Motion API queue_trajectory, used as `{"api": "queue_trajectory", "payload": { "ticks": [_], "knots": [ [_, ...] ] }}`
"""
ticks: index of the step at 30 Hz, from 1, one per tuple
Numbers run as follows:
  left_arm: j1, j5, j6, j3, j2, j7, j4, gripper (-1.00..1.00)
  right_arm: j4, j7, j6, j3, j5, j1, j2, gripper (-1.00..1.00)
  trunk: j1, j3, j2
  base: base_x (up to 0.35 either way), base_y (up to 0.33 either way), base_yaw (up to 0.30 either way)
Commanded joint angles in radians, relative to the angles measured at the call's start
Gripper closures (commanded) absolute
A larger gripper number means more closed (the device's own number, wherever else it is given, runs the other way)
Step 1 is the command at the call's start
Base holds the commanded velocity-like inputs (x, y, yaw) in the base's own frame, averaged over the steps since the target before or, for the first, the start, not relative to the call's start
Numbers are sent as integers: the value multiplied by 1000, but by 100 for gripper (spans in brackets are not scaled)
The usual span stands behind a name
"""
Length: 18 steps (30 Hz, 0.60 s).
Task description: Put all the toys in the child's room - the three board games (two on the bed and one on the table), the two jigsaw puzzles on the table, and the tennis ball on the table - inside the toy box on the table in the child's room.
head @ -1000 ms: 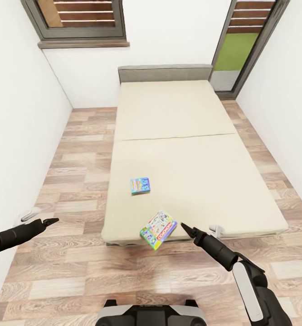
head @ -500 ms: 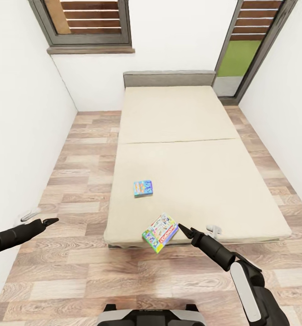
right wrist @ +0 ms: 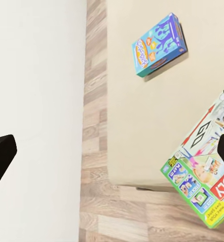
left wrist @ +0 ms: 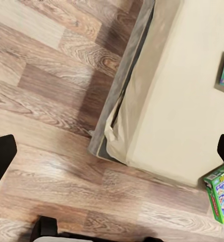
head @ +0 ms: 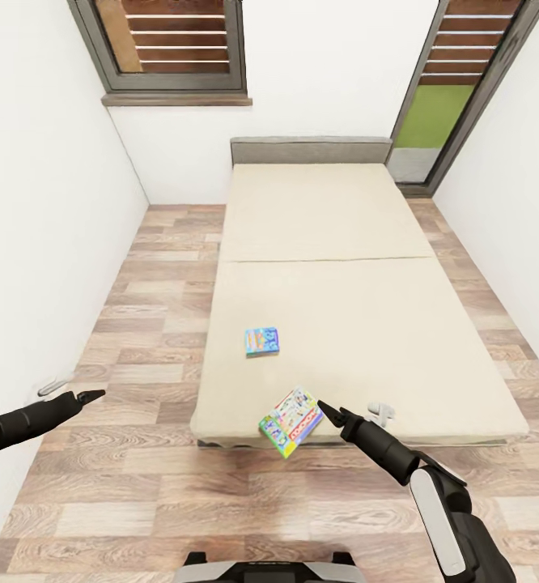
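2 games on bed (head: 342, 243): blue game (head: 261, 341) mid-mattress, white game (head: 290, 420) overhanging foot edge. Right gripper (head: 324, 409) just beside white game, jaws spread, empty. Left gripper (head: 91, 396) over floor (head: 140, 486), spread, empty.

Place: a bedroom in a home, rendered in simulation.
Bed (head: 334, 283): a large plain beige mattress with a low grey headboard (head: 311, 150) stood against the far wall.
Floor (head: 148, 324): wood planks ran on both sides of the bed.
Walls (head: 43, 243): plain white.
Windows (head: 172, 40): grey-framed, with brown slats.
Playthings: two small bright board games (head: 261, 341) lay on the mattress, marking it as a child's room.
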Motion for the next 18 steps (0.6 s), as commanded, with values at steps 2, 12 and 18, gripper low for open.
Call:
{"api": "queue_trajectory", "payload": {
  "ticks": [2,12,18],
  "knots": [
    [-1,0,7,1,0,-3,0,-100,0,2,8,-3,-6,-1,1,-100,1,2,-2,0,-2,88],
    [-1,0,7,1,0,-3,0,-100,-3,9,0,-3,-12,-1,0,-100,1,19,-2,0,-40,88],
    [-1,0,7,1,0,-3,-1,-100,-4,11,-1,-3,-15,-1,0,-100,1,29,-2,0,-11,82]
  ]
}}
